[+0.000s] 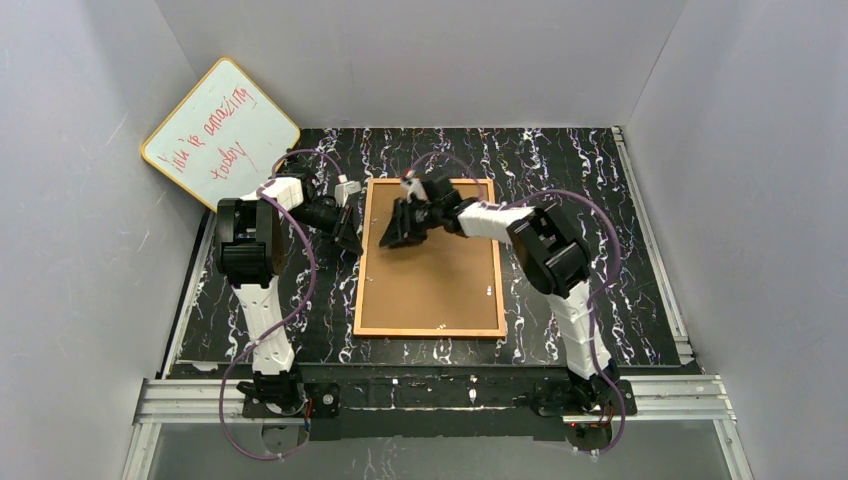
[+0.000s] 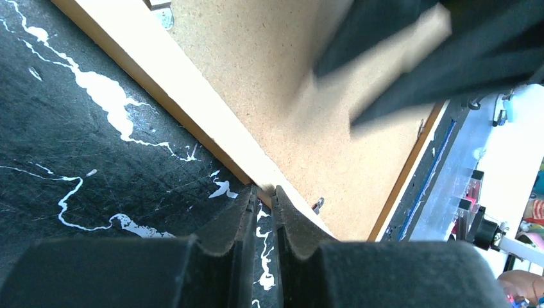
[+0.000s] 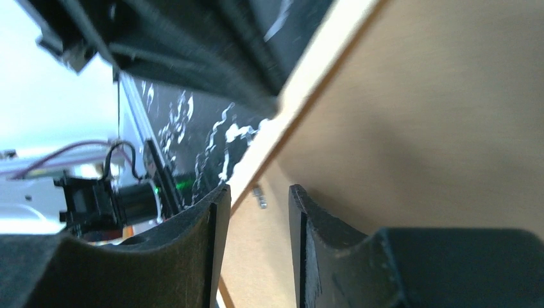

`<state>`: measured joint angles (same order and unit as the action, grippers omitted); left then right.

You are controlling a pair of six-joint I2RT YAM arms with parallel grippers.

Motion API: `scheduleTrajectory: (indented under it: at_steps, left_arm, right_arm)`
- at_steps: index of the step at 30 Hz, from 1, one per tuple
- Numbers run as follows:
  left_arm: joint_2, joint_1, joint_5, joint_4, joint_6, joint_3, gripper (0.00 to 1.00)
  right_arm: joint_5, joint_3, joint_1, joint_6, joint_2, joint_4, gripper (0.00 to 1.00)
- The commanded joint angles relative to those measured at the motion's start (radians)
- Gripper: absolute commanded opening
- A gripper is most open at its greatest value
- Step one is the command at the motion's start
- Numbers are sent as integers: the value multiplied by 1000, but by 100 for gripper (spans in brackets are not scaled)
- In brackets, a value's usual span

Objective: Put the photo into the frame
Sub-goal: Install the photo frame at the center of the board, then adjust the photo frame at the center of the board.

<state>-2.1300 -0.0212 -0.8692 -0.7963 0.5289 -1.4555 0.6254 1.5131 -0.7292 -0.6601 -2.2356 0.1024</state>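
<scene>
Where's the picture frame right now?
Top view: the frame lies back-up in the middle of the black table, right of the leaning whiteboard.

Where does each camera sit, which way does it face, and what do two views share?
Top: above and behind the robot, looking down on the frame; left arm and right arm show.
Left wrist: low by the frame's edge, looking across its back; left gripper fingers show.
Right wrist: low over the frame, facing its edge; right gripper fingers show.
Shared: both wrist views show the frame's edge and the other gripper.
</scene>
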Motion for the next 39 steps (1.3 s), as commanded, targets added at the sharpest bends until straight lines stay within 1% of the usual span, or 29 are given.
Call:
scheduleTrajectory:
  at_steps: [1,3,6,9,11,13,15,17,19,21,26,29,31,35,39]
  left_arm:
    - [-38,-39,121,-9,39,48,8]
    - [-39,-41,127,-1,37,62,8]
    - [-38,-50,129,9,37,85,8]
    - [-33,-65,124,23,43,115,8]
    - [-25,-73,119,23,50,131,8]
    - [-15,-79,113,24,56,144,8]
    - [1,-80,115,23,64,152,8]
    - [12,-80,132,14,79,151,8]
    - [17,-79,145,-7,101,145,8]
    - [24,-76,153,-32,121,134,8]
    - [55,-60,176,-104,175,84,10]
    - [83,-69,196,-107,204,113,10]
    - [101,-92,214,-103,217,152,11]
    - [162,-149,266,-23,212,257,11]
    - [185,-197,274,15,205,302,10]
  right_arm:
    - [-176,51,150,-43,73,-3,47]
    - [-254,77,183,-45,64,-26,47]
    - [-397,141,200,-7,44,-97,47]
    - [-456,173,219,-5,37,-153,47]
    - [-492,186,240,-2,51,-191,50]
    - [-537,185,268,5,85,-235,55]
    - [-607,150,304,12,146,-272,63]
    - [-709,78,336,14,234,-283,71]
    - [-761,-6,369,10,293,-299,78]
    - [-789,-65,402,1,336,-317,82]
    - [-759,-204,471,-22,399,-296,84]
    - [-716,-251,495,-44,396,-281,84]
    - [-652,-268,509,-65,371,-262,84]
    - [-506,-228,517,-108,275,-264,84]
    - [-377,-177,514,-186,197,-206,83]
